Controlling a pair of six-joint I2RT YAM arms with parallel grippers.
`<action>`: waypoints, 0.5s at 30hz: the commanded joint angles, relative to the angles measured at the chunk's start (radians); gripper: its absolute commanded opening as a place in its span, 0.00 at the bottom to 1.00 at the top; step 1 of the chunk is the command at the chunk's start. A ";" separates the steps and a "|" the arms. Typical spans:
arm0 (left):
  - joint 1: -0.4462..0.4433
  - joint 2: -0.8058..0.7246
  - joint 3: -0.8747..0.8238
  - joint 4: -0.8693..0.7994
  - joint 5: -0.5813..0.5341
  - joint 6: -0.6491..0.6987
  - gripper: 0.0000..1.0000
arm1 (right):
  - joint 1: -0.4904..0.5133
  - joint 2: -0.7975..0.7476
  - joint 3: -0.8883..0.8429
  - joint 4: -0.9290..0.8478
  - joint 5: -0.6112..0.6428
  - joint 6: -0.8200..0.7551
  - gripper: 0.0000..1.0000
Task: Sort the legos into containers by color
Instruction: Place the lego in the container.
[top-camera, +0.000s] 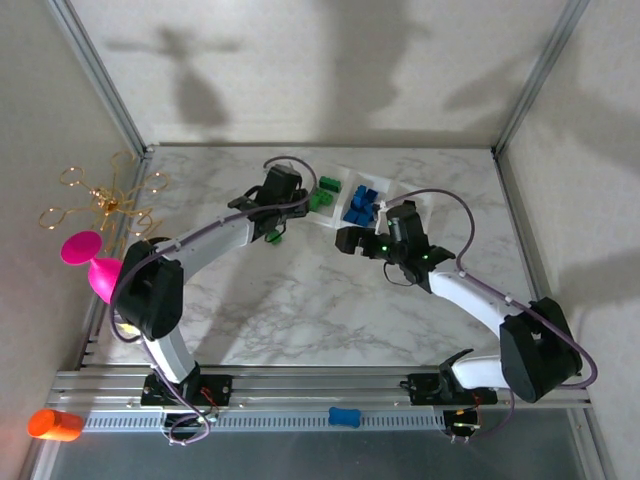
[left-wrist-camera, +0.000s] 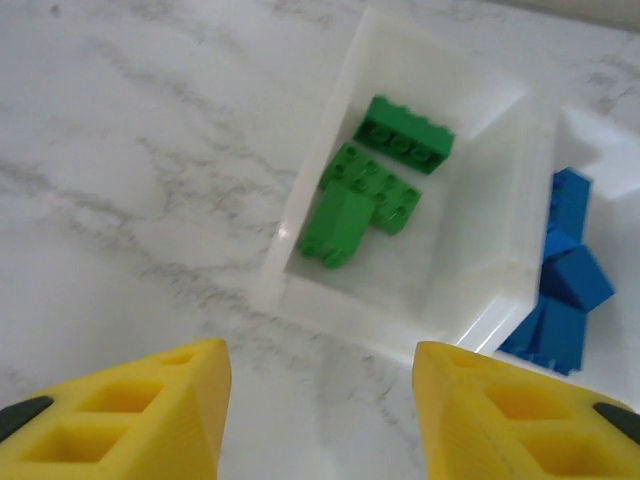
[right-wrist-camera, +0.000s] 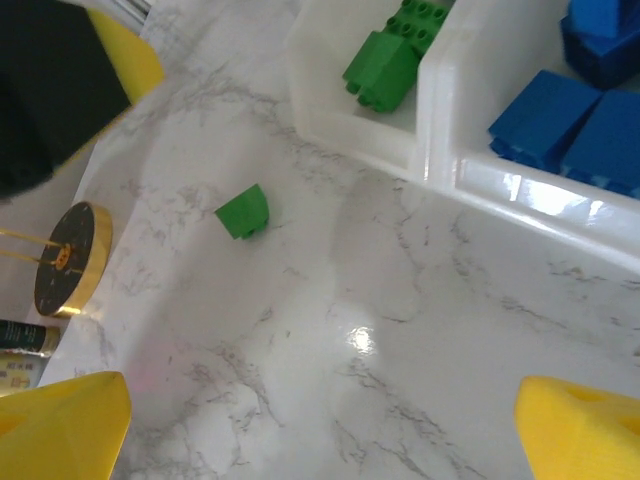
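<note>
Blue legos (left-wrist-camera: 565, 275): cut off at the frame edge, right of the left gripper (left-wrist-camera: 318, 390).
Third container (top-camera: 424, 207): partly hidden behind the right gripper (top-camera: 348, 240); contents untellable.
Dark shape (right-wrist-camera: 45, 95): blurred, up-left of the right gripper.

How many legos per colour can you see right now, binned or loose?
Green legos in the bin: 3
Green lego loose on the table: 1
Blue legos: at least 3, piled, exact count unclear
Total: at least 7
</note>
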 joint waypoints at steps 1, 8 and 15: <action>0.007 -0.042 -0.088 0.006 -0.057 -0.067 0.57 | 0.034 0.031 -0.004 0.054 0.006 0.021 0.99; 0.018 -0.030 -0.177 0.036 -0.075 -0.157 0.63 | 0.086 0.080 0.006 0.099 0.010 0.048 0.99; 0.027 0.045 -0.155 0.029 -0.116 -0.202 0.68 | 0.094 0.094 0.005 0.113 0.030 0.056 0.99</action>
